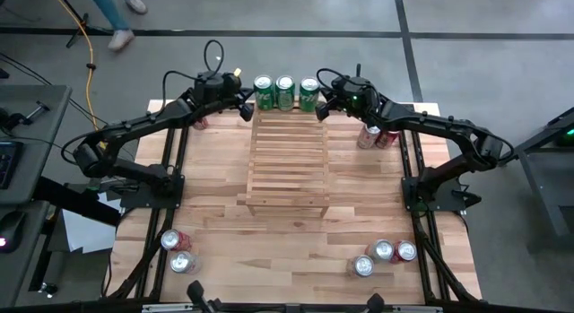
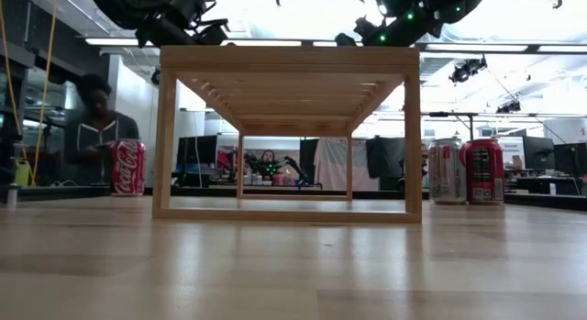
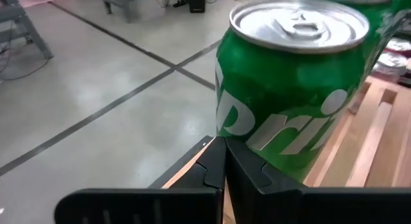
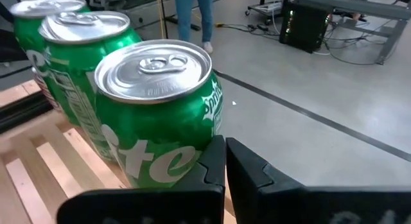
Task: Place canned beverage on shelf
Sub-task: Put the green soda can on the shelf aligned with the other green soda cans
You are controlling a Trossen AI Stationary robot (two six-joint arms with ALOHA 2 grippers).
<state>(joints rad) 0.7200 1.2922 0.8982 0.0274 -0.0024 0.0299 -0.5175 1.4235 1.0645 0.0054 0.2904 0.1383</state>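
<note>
The shelf (image 1: pixel 287 165), a slatted wooden rack, stands mid-table. Three green cans (image 1: pixel 285 91) stand upright in a row on the slats at its far end. My left gripper (image 1: pixel 246 110) is shut at the shelf's far left corner, beside the left can (image 3: pixel 289 89). My right gripper (image 1: pixel 322 111) is shut at the far right corner, beside the right can (image 4: pixel 160 108). Both grippers point roughly level, inward toward the green cans. In the low view they hang above the shelf top, left gripper (image 2: pixel 209 31) and right gripper (image 2: pixel 353 38); the green cans are hidden there. My left gripper has its shut fingertips (image 3: pixel 221 153) right at the lower wall (image 3: pixel 270 150) of the left green can, coming level from the near left; I cannot tell whether they touch. My right gripper has its shut fingertips (image 4: pixel 225 153) at the lower wall (image 4: pixel 186 163) of the right green can, coming level from the near right; I cannot tell whether they touch.
A red can (image 1: pixel 199 123) stands far left; a silver can (image 1: pixel 369 136) and a red can (image 1: pixel 388 138) stand far right. Two cans (image 1: pixel 177 250) sit near left, three (image 1: pixel 384 256) near right. A person (image 2: pixel 96 127) stands beyond the table.
</note>
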